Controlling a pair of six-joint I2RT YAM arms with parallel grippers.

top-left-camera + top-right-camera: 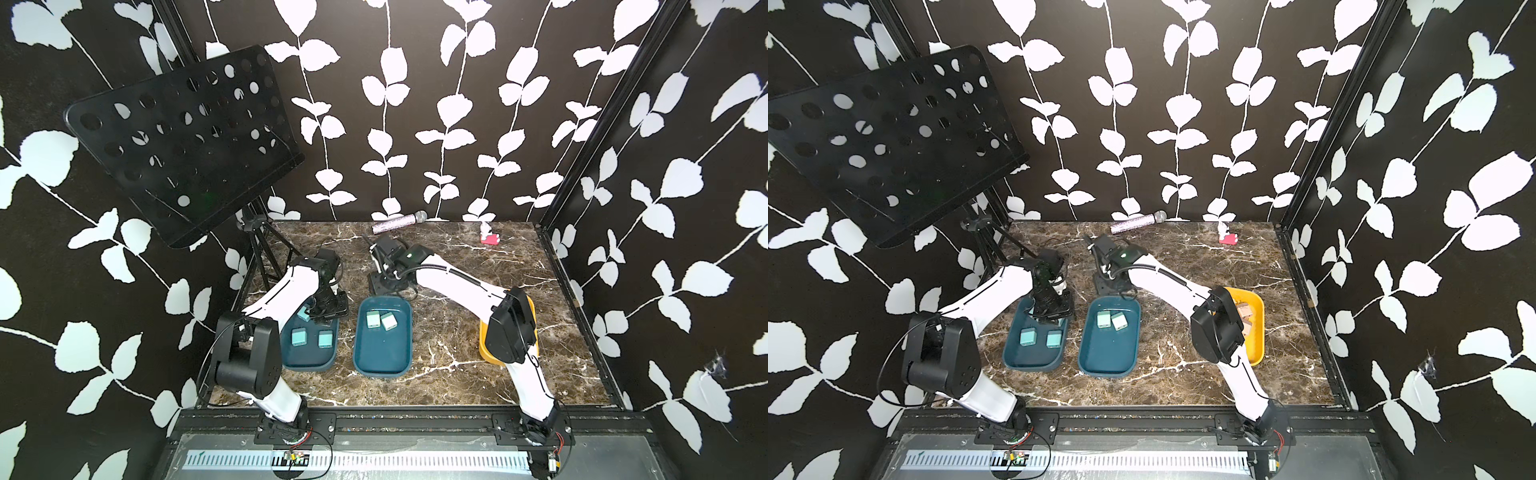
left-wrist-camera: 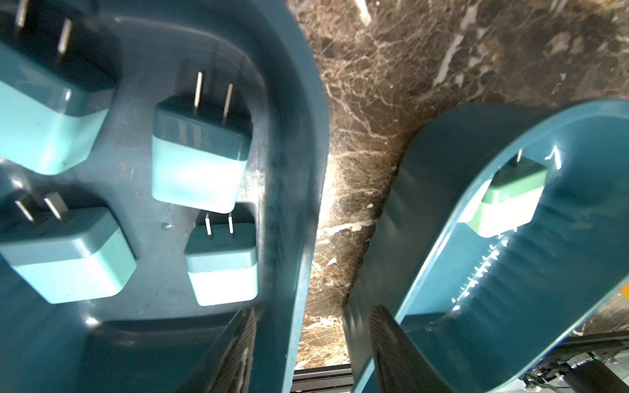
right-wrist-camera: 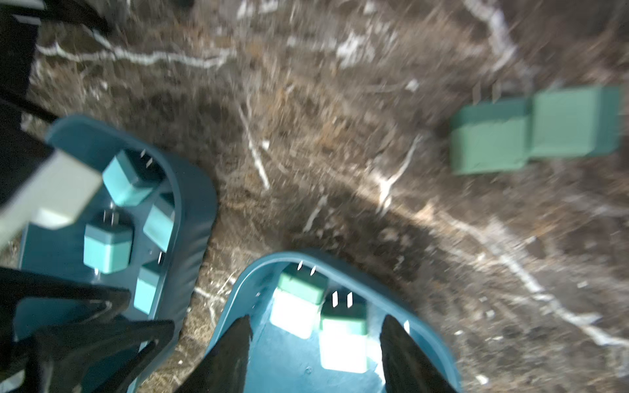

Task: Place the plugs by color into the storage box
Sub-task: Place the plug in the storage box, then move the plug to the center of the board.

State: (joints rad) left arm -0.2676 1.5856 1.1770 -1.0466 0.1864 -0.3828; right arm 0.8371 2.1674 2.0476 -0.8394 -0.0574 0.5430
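Black walls (image 1: 357, 174) with white leaf vines enclose a brown marble tabletop (image 1: 453, 374), with a perforated black music stand (image 1: 178, 145) at ten o'clock.

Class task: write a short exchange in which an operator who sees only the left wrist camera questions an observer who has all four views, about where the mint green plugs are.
Operator: I can make out one mint plug in the tray next to mine. Any more in there?
Observer: Yes, two mint plugs lie side by side at the far end of that middle tray.
Operator: Are any mint ones outside it?
Observer: Yes, two loose mint plugs lie together on the table. Only the right wrist view shows them.
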